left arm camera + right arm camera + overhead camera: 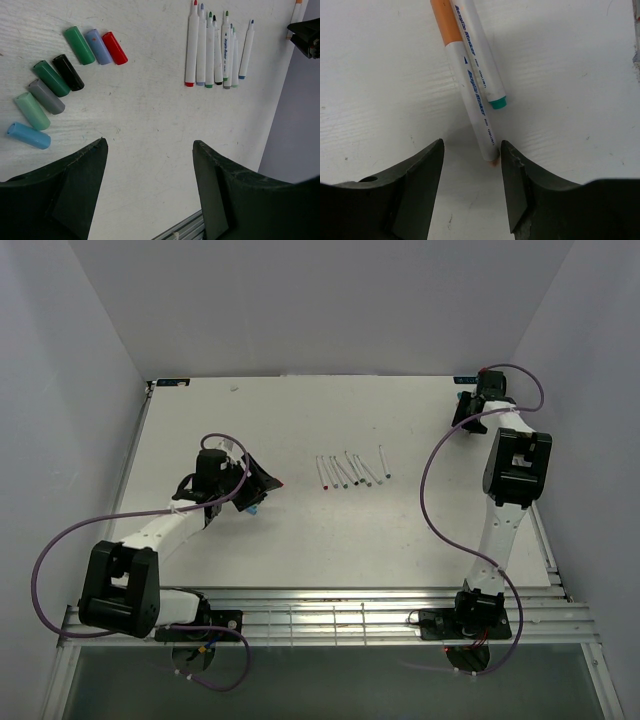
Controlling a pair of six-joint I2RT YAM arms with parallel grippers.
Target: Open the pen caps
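Several loose pen caps lie on the table in the left wrist view: green (79, 45), lavender (98, 46), red (115, 48), black (68, 72), dark green (50, 78), grey (46, 96), mint (32, 111) and light blue (29, 135). A row of uncapped white pens (210, 50) lies beyond them. My left gripper (150, 150) is open and empty, hovering near the caps. My right gripper (472, 150) is open at the table's far right corner (466, 408). The tail of a pen with an orange cap (444, 20) lies between its jaws, close to the right finger. A second pen with a teal end (498, 102) lies beside it.
From above, the pen row (350, 472) is mid-table and my left gripper (262, 485) is just left of it, covering most caps. White walls close in the table (400, 540) on three sides. A metal rail (330, 615) runs along the near edge.
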